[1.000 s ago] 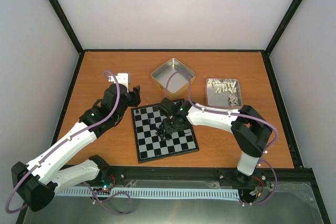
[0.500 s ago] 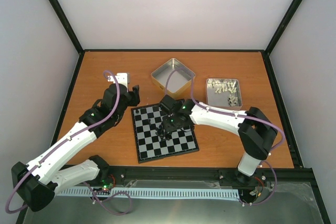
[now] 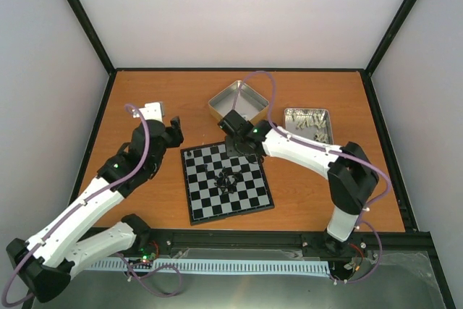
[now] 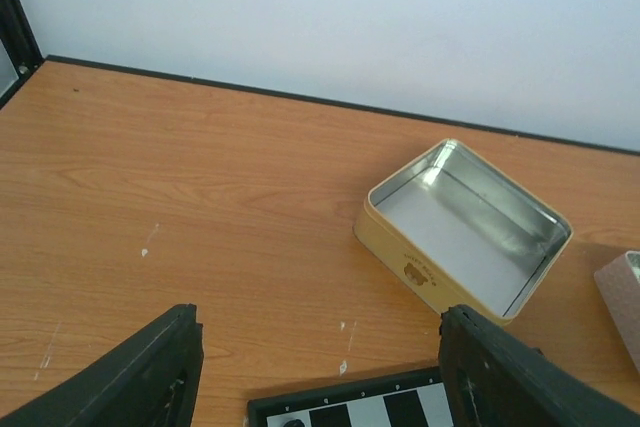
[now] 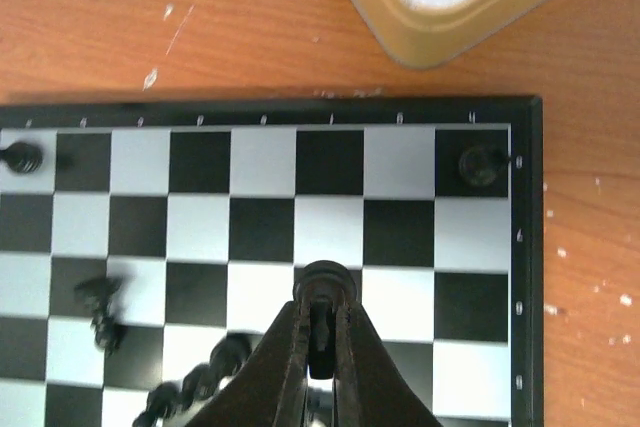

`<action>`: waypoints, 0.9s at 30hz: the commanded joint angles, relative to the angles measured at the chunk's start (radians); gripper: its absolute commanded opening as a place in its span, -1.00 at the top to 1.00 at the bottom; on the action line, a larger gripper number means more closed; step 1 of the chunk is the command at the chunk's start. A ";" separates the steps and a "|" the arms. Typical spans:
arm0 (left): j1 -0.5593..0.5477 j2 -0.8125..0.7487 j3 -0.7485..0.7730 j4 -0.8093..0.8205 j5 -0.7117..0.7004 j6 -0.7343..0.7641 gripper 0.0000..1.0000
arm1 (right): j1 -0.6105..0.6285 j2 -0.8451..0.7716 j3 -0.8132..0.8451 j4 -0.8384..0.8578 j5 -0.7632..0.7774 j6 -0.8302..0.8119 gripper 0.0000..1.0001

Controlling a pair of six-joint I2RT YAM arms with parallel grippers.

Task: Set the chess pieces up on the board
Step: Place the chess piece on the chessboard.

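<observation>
Centre-frame at the right wrist, one black piece (image 5: 324, 280) sits pinched in the shut right claw (image 5: 321, 332) over the board (image 5: 528, 247)'s upper rows: placing step, I judge. Next, lower squarely, release. Left claw (image 4: 320, 352) gapes empty over tabletop (image 4: 150, 197).

Tiny black chess pieces (image 3: 226, 177) cluster, apparently toppled, at the middle of the black-and-grey checked board (image 3: 210, 208), two more standing at its far corners.
</observation>
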 commanded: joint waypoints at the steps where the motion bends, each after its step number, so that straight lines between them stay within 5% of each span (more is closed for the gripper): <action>1: 0.008 -0.057 0.019 -0.026 -0.032 0.014 -0.32 | -0.039 0.086 0.080 0.015 0.043 -0.032 0.92; 27: 0.008 -0.067 -0.038 0.033 -0.023 0.051 -0.43 | -0.134 0.286 0.190 -0.006 -0.034 -0.067 0.91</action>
